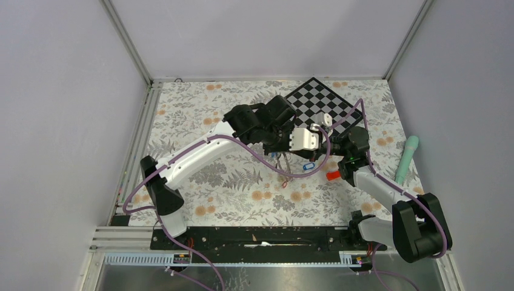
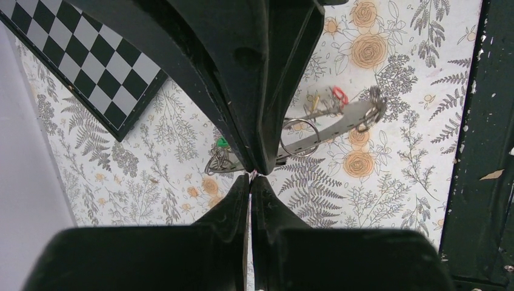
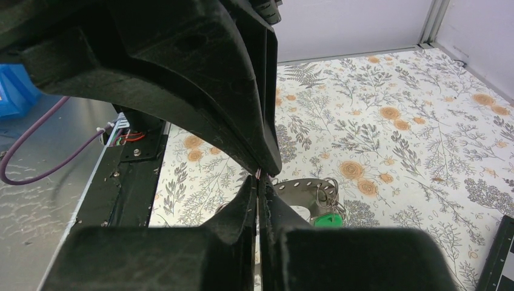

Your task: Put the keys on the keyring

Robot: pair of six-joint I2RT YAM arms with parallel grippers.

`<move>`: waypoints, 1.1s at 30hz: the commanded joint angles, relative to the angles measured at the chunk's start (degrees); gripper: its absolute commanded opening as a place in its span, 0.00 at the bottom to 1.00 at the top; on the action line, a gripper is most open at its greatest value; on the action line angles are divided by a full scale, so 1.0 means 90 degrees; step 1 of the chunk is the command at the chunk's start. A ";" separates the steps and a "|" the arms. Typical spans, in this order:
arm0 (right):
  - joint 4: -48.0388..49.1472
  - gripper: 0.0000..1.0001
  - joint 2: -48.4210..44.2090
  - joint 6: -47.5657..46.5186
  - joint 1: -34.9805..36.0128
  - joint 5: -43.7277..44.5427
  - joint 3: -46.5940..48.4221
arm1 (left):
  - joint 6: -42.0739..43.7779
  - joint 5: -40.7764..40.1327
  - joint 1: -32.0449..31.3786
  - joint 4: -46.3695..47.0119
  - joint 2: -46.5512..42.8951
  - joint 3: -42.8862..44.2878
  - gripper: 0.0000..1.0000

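top view, board: one, at the far edge of the mat.
top view, blue key: one, near one red block.
left wrist, left gripper: fingers pressed together, seemingly clamped on the keyring, which is held clear of the mat.
left wrist, tags at the keyring: one red tag, one green tag.
right wrist, right gripper: fingers brought together, tips just beside the keyring; whether anything is pinched cannot be told.
right wrist, green tag: one, under the keyring.
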 commanded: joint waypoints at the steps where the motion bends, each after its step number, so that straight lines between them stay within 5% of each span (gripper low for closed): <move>1: 0.0115 0.00 -0.0035 -0.0060 0.0041 0.0191 0.0134 | -0.0069 0.0311 -0.0005 0.0253 -0.0117 0.0292 0.00; 3: 0.0145 0.00 -0.0085 0.0017 0.0020 0.0192 0.0174 | -0.0057 0.0550 0.0103 0.0262 -0.0212 0.0239 0.00; 7: 0.0574 0.00 -0.0210 0.0444 -0.0148 0.0123 0.0206 | -0.0056 0.1334 0.0564 0.0490 -0.0538 -0.0093 0.26; 13: 0.1222 0.00 -0.0297 0.1174 -0.0314 0.0069 0.0213 | -0.0454 0.2774 0.1481 0.1448 -0.1158 -0.0949 0.40; 22: 0.1719 0.00 -0.0301 0.1693 -0.0398 0.0108 0.0210 | -0.1431 0.4257 0.1996 0.4063 -0.2039 -0.3007 0.45; 33: 0.1742 0.00 -0.0253 0.1718 -0.0408 0.0050 0.0195 | -0.1735 0.4867 0.2000 0.4844 -0.1624 -0.3296 0.41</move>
